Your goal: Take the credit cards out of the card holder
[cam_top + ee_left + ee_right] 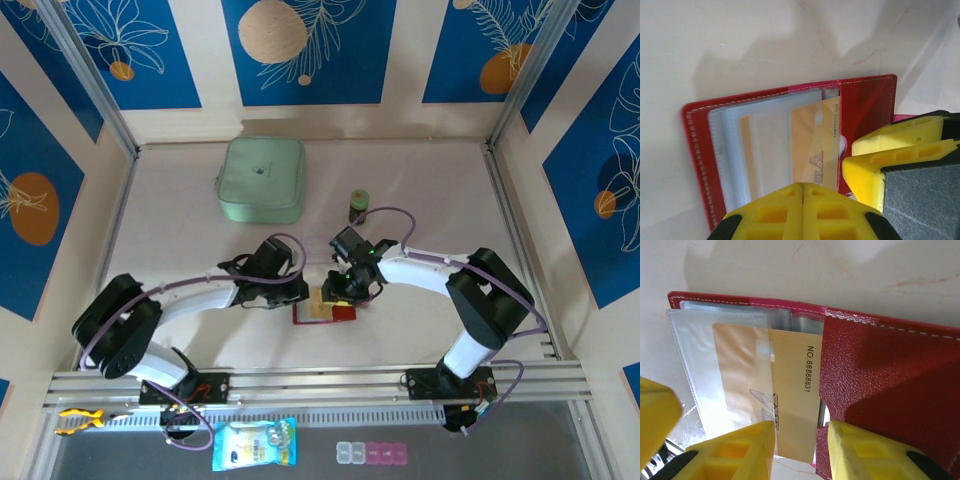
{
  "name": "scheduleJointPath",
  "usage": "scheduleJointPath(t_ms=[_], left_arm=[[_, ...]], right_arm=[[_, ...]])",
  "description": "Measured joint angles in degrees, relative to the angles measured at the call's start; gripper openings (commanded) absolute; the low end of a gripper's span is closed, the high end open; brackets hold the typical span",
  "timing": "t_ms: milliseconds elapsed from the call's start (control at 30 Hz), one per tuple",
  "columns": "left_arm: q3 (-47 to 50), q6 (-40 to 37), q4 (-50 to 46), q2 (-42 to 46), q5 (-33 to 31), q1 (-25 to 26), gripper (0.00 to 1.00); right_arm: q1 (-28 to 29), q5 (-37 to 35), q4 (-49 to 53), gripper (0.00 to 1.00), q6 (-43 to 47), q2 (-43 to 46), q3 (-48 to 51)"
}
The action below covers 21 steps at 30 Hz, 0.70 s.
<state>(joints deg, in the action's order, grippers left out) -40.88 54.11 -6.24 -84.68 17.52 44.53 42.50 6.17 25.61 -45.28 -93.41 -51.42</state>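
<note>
The red card holder lies open on the table between both arms, its clear pockets up. An orange-tan credit card sticks partway out of a clear pocket, beside the red flap. My right gripper is open, one finger on each side of the card's exposed end. Its yellow fingers show in the left wrist view. My left gripper is shut, tips at the holder's near edge over the pockets. Whether it pinches a thin sheet I cannot tell.
A mint-green square case lies at the back left, and a small dark jar stands behind the right gripper. A blue packet and a pill box sit in front of the rail. Walls enclose the table.
</note>
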Motion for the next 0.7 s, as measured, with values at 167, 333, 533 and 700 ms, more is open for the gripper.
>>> scheduleJointPath(t_ms=[167, 333, 533, 700], left_arm=[[0.04, -0.02, 1.07, -2.10, 0.50, 0.50, 0.02], [1.84, -0.02, 1.51, -2.08, -0.07, 0.50, 0.02], [5.25, 1.03, 6.08, -1.92, 0.07, 0.50, 0.02], [5.90, 1.29, 7.78, -1.86, 0.07, 0.50, 0.02]], right_arm=[[-0.96, 0.81, -1.51, 0.35, -0.55, 0.63, 1.79], [-2.08, 1.42, -2.40, 0.35, -0.87, 1.62, 3.21], [-3.63, 2.69, -3.80, 0.35, -0.87, 2.12, 4.59], [-4.22, 5.46, -7.89, 0.34, -0.87, 2.54, 6.91]])
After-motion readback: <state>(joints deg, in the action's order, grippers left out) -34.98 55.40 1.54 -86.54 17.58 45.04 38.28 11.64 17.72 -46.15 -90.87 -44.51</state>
